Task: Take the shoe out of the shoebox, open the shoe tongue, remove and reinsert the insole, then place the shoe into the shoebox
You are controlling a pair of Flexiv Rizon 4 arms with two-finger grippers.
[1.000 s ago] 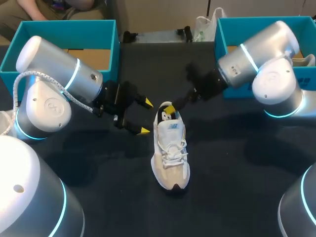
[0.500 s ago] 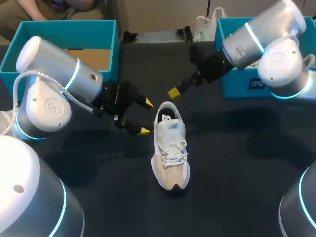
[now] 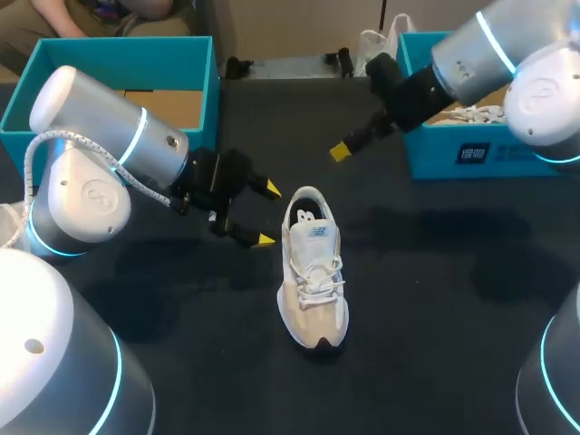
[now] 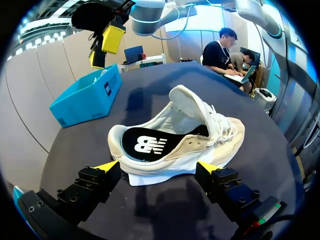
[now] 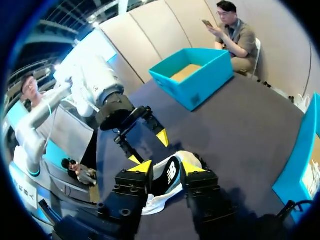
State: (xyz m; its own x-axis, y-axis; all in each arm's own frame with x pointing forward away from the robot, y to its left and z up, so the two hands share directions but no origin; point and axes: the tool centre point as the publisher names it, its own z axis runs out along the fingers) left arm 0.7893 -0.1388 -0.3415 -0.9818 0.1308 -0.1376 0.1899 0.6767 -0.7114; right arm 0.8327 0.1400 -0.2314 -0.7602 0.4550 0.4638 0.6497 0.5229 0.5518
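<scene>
A white and beige shoe [image 3: 313, 272] lies on the dark table, toe toward me, heel toward the back. Its tongue [image 4: 187, 102] stands lifted, and the black insole [image 4: 147, 145] lies inside. My left gripper [image 3: 265, 214] stands open beside the heel on the left. In the left wrist view the shoe [image 4: 175, 135] lies just ahead of the gripper [image 4: 157, 167], untouched. My right gripper [image 3: 342, 150] hangs above the table behind the shoe, near the blue shoebox [image 3: 480, 154]. Its fingers [image 5: 141, 167] stand a little apart with nothing held, and the shoe [image 5: 167, 182] is well below them.
A second teal box [image 3: 118, 54] stands at the back left behind my left arm. The right shoebox holds another white shoe [image 3: 471, 113]. A plastic bag [image 3: 373, 50] lies at the table's far edge.
My right gripper has risen from the shoe's heel and drawn back to the right, toward the blue shoebox, its fingers now closer together. The left arm and the shoe have stayed put.
</scene>
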